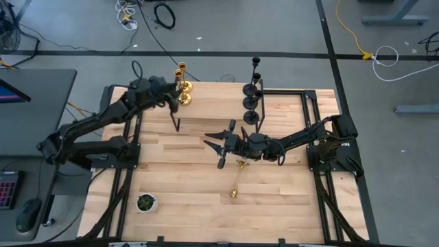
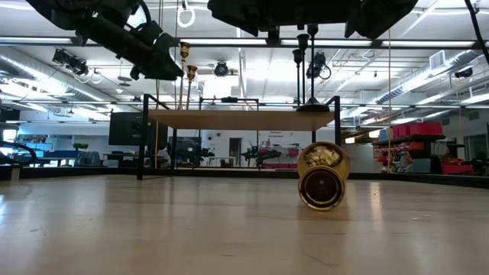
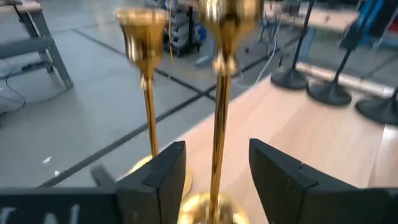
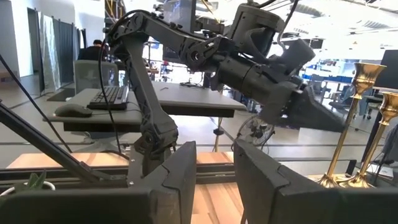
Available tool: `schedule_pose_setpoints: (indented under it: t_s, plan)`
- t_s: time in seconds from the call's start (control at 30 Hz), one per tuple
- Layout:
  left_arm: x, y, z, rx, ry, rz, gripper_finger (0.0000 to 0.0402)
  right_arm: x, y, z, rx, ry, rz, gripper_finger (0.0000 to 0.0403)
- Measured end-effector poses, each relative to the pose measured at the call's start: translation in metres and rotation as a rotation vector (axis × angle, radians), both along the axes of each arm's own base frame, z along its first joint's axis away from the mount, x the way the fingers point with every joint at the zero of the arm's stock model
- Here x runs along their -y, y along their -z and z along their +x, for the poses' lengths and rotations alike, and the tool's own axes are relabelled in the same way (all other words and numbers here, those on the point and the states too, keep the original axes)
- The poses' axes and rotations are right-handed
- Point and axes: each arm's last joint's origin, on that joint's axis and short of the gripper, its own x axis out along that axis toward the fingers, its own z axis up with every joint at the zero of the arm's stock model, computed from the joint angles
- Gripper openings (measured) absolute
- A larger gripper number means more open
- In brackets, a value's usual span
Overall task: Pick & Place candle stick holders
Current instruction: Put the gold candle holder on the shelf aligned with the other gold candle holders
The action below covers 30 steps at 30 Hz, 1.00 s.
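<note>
Two gold candle stick holders [image 1: 182, 84] stand upright on their round bases at the far left of a raised wooden shelf [image 1: 212, 104]. My left gripper [image 3: 214, 180] is open, with one finger on each side of the nearer gold holder's stem [image 3: 219, 124] and a gap on both sides. Three black holders [image 1: 252, 103] stand in a row at the shelf's right. Another gold holder [image 1: 237, 178] lies on its side on the table, seen end on in the low view [image 2: 322, 176]. My right gripper [image 1: 218, 145] hovers open just beyond it, holding nothing.
A small white pot with a green plant [image 1: 145, 202] stands near the table's front left. The shelf's dark legs [image 2: 144, 137] stand on the table top. Bare wood lies between the pot and the lying holder.
</note>
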Motion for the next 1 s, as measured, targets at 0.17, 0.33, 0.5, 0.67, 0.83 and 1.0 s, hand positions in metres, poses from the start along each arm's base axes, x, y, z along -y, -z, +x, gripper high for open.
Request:
schedule_pose_setpoints:
  t_s: [0.17, 0.33, 0.5, 0.67, 0.83, 1.0]
  plan:
    - [0.009, 0.001, -0.01, -0.064, 0.004, -0.036, 0.0187, 0.001, 0.002, 0.0, -0.022, 0.032, -0.021, 0.011]
    - [0.023, 0.0, -0.025, -0.119, 0.059, -0.076, 0.0188, 0.001, 0.004, -0.003, -0.114, 0.043, -0.032, 0.011]
    - [0.046, 0.001, -0.036, -0.126, 0.299, -0.178, 0.0186, 0.0, 0.0, -0.013, -0.257, 0.031, -0.044, 0.011]
    - [0.07, -0.003, -0.034, -0.059, 0.564, -0.254, 0.0182, -0.001, -0.015, -0.03, -0.351, 0.018, -0.093, 0.011]
    - [0.087, -0.005, -0.027, -0.059, 0.59, -0.262, 0.0182, 0.001, -0.039, -0.043, -0.484, 0.009, -0.052, 0.011]
    - [0.102, -0.004, -0.019, -0.085, 0.574, -0.241, 0.0181, -0.007, -0.04, -0.05, -0.72, 0.011, 0.052, 0.011]
